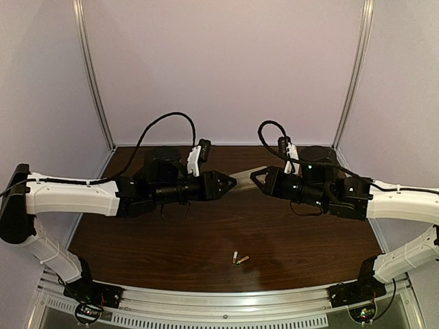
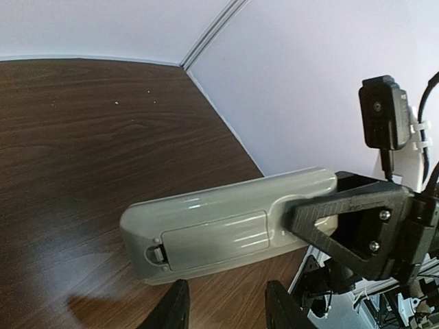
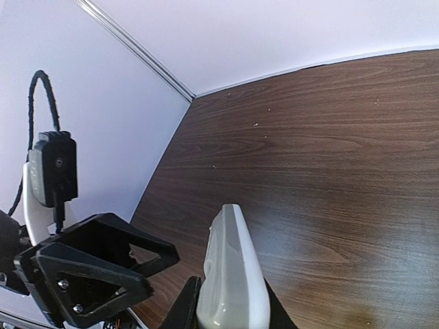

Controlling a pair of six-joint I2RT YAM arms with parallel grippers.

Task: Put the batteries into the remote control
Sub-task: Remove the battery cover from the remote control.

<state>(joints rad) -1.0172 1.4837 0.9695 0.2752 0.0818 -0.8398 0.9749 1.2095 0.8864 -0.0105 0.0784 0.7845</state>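
The remote control (image 2: 226,226) is a pale flat bar held above the table, its back towards the left wrist camera, with the battery cover shut and a small latch at its left end. My right gripper (image 3: 230,310) is shut on one end of it, and the remote control (image 3: 233,267) shows edge-on there. My left gripper (image 2: 226,312) stands open just short of the remote's long edge, with nothing between its fingers. From above, the remote control (image 1: 242,183) spans the gap between the left gripper (image 1: 232,181) and the right gripper (image 1: 255,177). Two small gold batteries (image 1: 240,259) lie together on the table, near the front.
The dark wooden table (image 1: 206,240) is closed in by pale walls at the back and both sides. A metal rail (image 1: 219,301) runs along its near edge, where the arm bases sit. The right arm's wrist camera (image 2: 383,113) hangs close behind the remote.
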